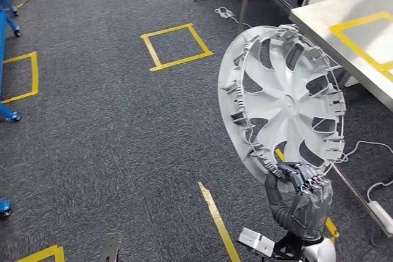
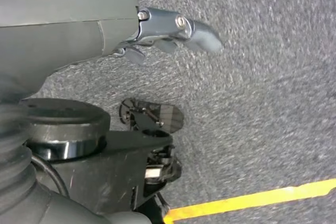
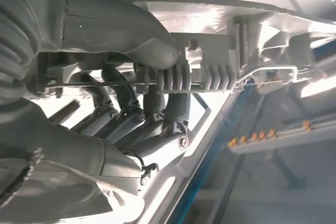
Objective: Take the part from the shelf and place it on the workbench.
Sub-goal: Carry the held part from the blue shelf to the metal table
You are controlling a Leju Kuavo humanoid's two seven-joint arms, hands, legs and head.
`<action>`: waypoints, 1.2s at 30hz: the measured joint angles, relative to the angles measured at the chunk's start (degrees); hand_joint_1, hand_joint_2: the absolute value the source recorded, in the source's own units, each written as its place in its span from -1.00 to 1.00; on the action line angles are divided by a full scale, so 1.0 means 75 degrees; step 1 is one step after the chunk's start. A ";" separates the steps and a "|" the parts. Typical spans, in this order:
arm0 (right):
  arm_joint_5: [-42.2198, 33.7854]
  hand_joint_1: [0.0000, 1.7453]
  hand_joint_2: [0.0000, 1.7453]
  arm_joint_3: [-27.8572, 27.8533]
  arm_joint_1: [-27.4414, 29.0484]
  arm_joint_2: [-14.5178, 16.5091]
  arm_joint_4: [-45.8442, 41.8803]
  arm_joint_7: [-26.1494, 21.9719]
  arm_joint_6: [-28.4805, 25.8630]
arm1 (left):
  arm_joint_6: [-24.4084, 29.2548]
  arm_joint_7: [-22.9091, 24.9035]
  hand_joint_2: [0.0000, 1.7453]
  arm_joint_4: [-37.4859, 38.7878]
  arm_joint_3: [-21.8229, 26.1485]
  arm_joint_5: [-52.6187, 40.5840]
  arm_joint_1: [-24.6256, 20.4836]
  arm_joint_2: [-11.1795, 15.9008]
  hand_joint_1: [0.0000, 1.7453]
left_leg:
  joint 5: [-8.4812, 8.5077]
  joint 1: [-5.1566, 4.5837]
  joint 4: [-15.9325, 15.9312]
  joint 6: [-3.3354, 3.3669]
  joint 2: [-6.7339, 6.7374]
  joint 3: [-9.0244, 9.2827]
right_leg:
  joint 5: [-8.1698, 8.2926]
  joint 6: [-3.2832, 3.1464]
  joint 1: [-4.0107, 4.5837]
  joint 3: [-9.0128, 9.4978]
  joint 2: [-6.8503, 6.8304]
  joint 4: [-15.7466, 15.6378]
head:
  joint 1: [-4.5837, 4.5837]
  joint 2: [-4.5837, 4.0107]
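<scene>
- While carried by the right hand (image 1: 303, 197), gripped tight at its bottom rim, wheel cover (image 1: 282, 99) up in the air, near the workbench (image 1: 324, 19).
- Probably the carry step; next, lift over the bench edge, then lay flat.
- Left hand (image 2: 174, 30) hanging over carpet (image 1: 102, 121), holding nothing.
- Plenty of floor room on the left.

The right hand (image 1: 303, 204) was low on the right and held the wheel cover (image 1: 282, 99) by its bottom edge. The wheel cover stood up on its edge above the hand. The workbench (image 1: 324, 19) was to the right of it and farther back. A tape square (image 1: 176, 46) lay on the floor (image 1: 93, 133), well to the left of the cover. A cable (image 1: 371, 145) lay on the floor under the workbench.
</scene>
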 joint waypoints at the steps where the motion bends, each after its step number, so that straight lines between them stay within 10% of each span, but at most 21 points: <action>1: -0.0021 1.00 1.00 -0.0002 -0.0008 0.0000 0.0017 0.0001 0.0000 | 0.0001 -0.0012 1.00 0.0016 0.0013 0.0012 0.0000 0.0001 -1.00 | -0.0008 -0.0007 0.0003 0.0001 0.0135 -0.0001 | -0.0141 0.0029 -0.0011 -0.0182 -0.0077 0.0398 | -0.0001 0.0000; 3: -0.0050 1.00 1.00 -0.0009 -0.0005 0.0000 0.0044 0.0002 0.0000 | 0.0001 -0.0028 1.00 0.0036 0.0039 0.0017 -0.0008 0.0002 -1.00 | -0.0028 -0.0008 0.0009 -0.0012 0.0372 0.0007 | -0.0013 0.0073 -0.0040 -0.0160 -0.0155 0.0433 | 0.0002 0.0000; 8: -0.0082 1.00 1.00 -0.0028 -0.0028 0.0002 0.0070 0.0006 -0.0001 | 0.0001 -0.0050 1.00 0.0054 0.0064 0.0017 -0.0049 -0.0013 -1.00 | -0.0119 -0.0058 0.0069 -0.0170 0.0756 0.0064 | 0.0658 -0.0030 0.0005 0.0942 -0.0702 -0.1497 | -0.0011 0.0000; 11: -0.0097 1.00 1.00 -0.0058 -0.0016 0.0004 0.0073 0.0011 -0.0004 | 0.0002 -0.0060 1.00 0.0063 0.0076 0.0017 -0.0066 -0.0017 -1.00 | -0.0177 -0.0047 0.0084 -0.0291 0.0876 0.0121 | 0.0690 -0.0194 0.0017 0.0945 -0.0458 -0.1515 | -0.0014 0.0000; 17: -0.0070 1.00 1.00 -0.0072 -0.0029 0.0018 0.0109 0.0023 -0.0006 | 0.0024 -0.0066 1.00 0.0099 0.0089 0.0020 -0.0069 -0.0002 -1.00 | -0.1216 -0.0003 0.2209 -0.0382 0.0117 -0.0770 | 0.0743 -0.0361 -0.0007 0.0970 0.0101 -0.1547 | -0.0082 0.0000; 21: -0.0041 1.00 1.00 -0.0081 -0.0035 0.0019 0.0158 0.0034 -0.0005 | 0.0025 -0.0068 1.00 0.0114 0.0095 0.0028 -0.0085 0.0010 -1.00 | -0.0257 0.0009 0.0849 -0.0248 -0.0263 -0.0238 | 0.0742 -0.0343 0.0013 0.0982 0.0562 -0.1508 | -0.0076 0.0000; 23: -0.0018 1.00 1.00 -0.0082 -0.0057 0.0020 0.0170 0.0036 -0.0005 | 0.0028 -0.0079 1.00 0.0133 0.0095 0.0035 -0.0094 0.0017 -1.00 | -0.0084 0.0023 0.0223 -0.0196 -0.0607 0.0008 | 0.0757 -0.0277 -0.0012 0.0915 0.0751 -0.1479 | -0.0070 0.0000; 25: -0.0002 1.00 1.00 -0.0089 -0.0057 0.0021 0.0179 0.0043 -0.0007 | 0.0031 -0.0087 1.00 0.0148 0.0096 0.0038 -0.0102 0.0017 -1.00 | -0.0112 0.0015 0.0104 -0.0171 -0.0588 0.0048 | 0.0807 -0.0159 -0.0057 0.0828 0.0938 -0.1500 | -0.0073 0.0000; 28: -0.0012 1.00 1.00 -0.0101 -0.0058 0.0020 0.0202 0.0058 -0.0011 | 0.0035 -0.0092 1.00 0.0153 0.0095 0.0025 -0.0129 0.0005 -1.00 | -0.0035 0.0054 -0.0042 -0.0080 -0.0247 0.0100 | 0.0635 -0.0034 -0.0020 0.0585 0.0563 -0.1226 | -0.0010 0.0000; 32: -0.0275 1.00 1.00 -0.0026 -0.0109 -0.0025 0.0287 0.0158 -0.0010 | 0.0036 -0.0122 1.00 0.0189 0.0101 0.0076 -0.0137 0.0015 -1.00 | -0.0043 0.0029 -0.0066 -0.0043 0.0158 0.0108 | -0.0092 0.0072 -0.0031 -0.0223 -0.0111 0.0442 | 0.0045 0.0000; 34: -0.0338 1.00 1.00 0.0002 -0.0100 -0.0071 0.0332 0.0203 -0.0009 | 0.0036 -0.0145 1.00 0.0212 0.0103 0.0125 -0.0159 0.0025 -1.00 | -0.0056 0.0028 -0.0063 -0.0057 0.0259 0.0116 | 0.0141 0.0089 -0.0052 -0.0060 -0.0154 0.0232 | 0.0049 0.0000; 36: -0.0432 1.00 1.00 0.0031 -0.0095 -0.0107 0.0370 0.0198 -0.0009 | 0.0037 -0.0166 1.00 0.0223 0.0097 0.0150 -0.0182 0.0023 -1.00 | -0.0076 0.0018 -0.0060 -0.0095 0.0287 0.0138 | 0.0565 0.0058 -0.0054 0.0567 -0.0220 -0.0824 | 0.0052 0.0000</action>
